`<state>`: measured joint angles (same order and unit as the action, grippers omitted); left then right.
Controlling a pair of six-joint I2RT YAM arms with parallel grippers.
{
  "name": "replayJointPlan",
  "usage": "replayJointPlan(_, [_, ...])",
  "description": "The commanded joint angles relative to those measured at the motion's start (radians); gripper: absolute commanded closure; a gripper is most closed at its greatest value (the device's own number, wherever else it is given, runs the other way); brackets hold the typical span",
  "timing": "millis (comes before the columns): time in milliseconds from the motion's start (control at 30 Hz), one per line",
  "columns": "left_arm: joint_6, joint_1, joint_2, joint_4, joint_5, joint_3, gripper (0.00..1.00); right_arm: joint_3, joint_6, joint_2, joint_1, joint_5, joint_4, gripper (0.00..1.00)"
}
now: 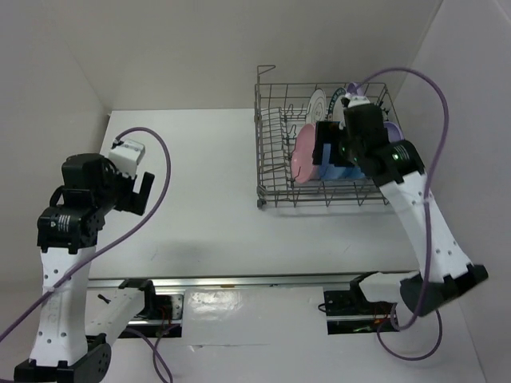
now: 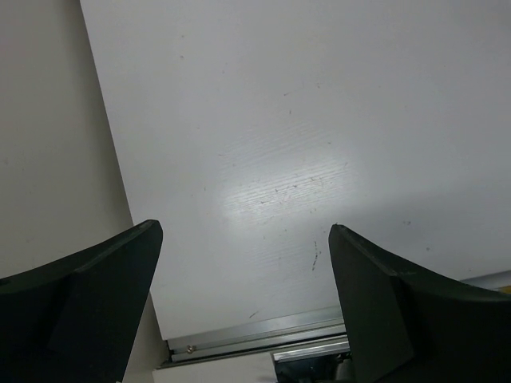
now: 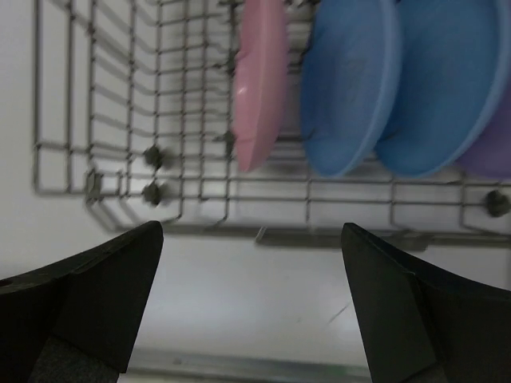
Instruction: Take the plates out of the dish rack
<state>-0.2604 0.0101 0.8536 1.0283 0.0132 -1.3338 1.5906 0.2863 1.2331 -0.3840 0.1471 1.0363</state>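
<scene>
Currently upright in dish rack (image 1: 271,144), counter's (image 1: 200,183) far right: one pink plate (image 3: 259,88), two blue plates (image 3: 351,88), one lilac plate (image 3: 489,152) (white patterned plates (image 1: 318,102) behind, count unclear). Right end effector (image 3: 251,231) agape, empty, at rack's near side; left end effector (image 2: 243,231) likewise, over counter.

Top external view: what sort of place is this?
Probably a lab test booth: white table between plain white panels, holding a wire dish rack of plates, two robot arms at its edge.
</scene>
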Motion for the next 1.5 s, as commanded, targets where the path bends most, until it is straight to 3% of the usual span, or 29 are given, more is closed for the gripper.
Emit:
replayJointPlan(0, [-0.022,0.002,-0.002,-0.054,-0.016,-0.059,0.00,0.106,-0.131,0.132,-0.007,0.361,-0.128,0.00])
replayJointPlan(67, [-0.048,0.002,-0.002,-0.066,-0.016,-0.059,0.00,0.115,-0.180,0.198,0.005,0.481,-0.194,0.00])
replayJointPlan(133, [-0.062,0.002,-0.002,-0.103,-0.016,-0.038,0.00,0.094,-0.313,0.224,0.051,0.403,-0.313,0.00])
replayJointPlan(200, [-0.074,0.002,-0.002,-0.135,-0.027,-0.022,0.00,0.110,-0.300,0.249,0.088,0.307,-0.340,0.00])
replayJointPlan(267, [-0.074,0.002,0.010,-0.157,-0.036,-0.010,0.00,0.179,-0.221,0.299,0.189,0.244,-0.340,0.07])
replayJointPlan(300, [-0.074,0.002,0.010,-0.157,-0.036,-0.010,0.00,0.198,-0.199,0.313,0.235,0.170,-0.340,0.13])
replayJointPlan(367, [-0.074,0.002,0.035,-0.186,-0.036,-0.010,0.00,0.223,-0.148,0.345,0.338,0.120,-0.384,0.44])
replayJointPlan(400, [-0.074,0.002,0.048,-0.195,-0.036,-0.010,0.00,0.223,-0.136,0.345,0.358,0.080,-0.400,0.57])
replayJointPlan(433, [-0.074,0.002,0.048,-0.207,-0.036,-0.010,0.00,0.223,-0.127,0.356,0.369,0.057,-0.421,0.63])
replayJointPlan(467, [-0.074,0.002,0.064,-0.208,-0.027,-0.010,0.00,0.195,-0.127,0.356,0.369,0.021,-0.435,0.62])
replayJointPlan(567, [-0.074,0.002,0.087,-0.250,-0.027,0.016,0.00,0.091,-0.153,0.345,0.358,-0.109,-0.489,0.44])
replayJointPlan(733, [-0.051,0.002,0.151,-0.249,-0.048,0.035,0.00,0.035,-0.153,0.345,0.358,-0.113,-0.489,0.36])
replayJointPlan(1033, [-0.048,0.002,0.142,-0.258,-0.039,0.082,0.00,-0.043,-0.112,0.376,0.329,-0.034,-0.489,0.36])
replayJointPlan(1167, [-0.057,0.011,0.118,-0.258,-0.039,0.093,0.00,-0.054,-0.101,0.430,0.317,-0.043,-0.490,0.43])
replayJointPlan(1333, [-0.046,0.011,0.088,-0.249,-0.030,0.104,0.00,-0.063,-0.067,0.463,0.295,0.000,-0.481,0.43])
replayJointPlan(1433, [-0.046,0.011,0.068,-0.240,-0.030,0.104,0.00,-0.072,-0.055,0.450,0.281,0.045,-0.469,0.56])
replayJointPlan(1467, [-0.046,0.011,0.068,-0.240,-0.030,0.104,0.00,-0.072,-0.055,0.441,0.264,0.089,-0.469,0.65])
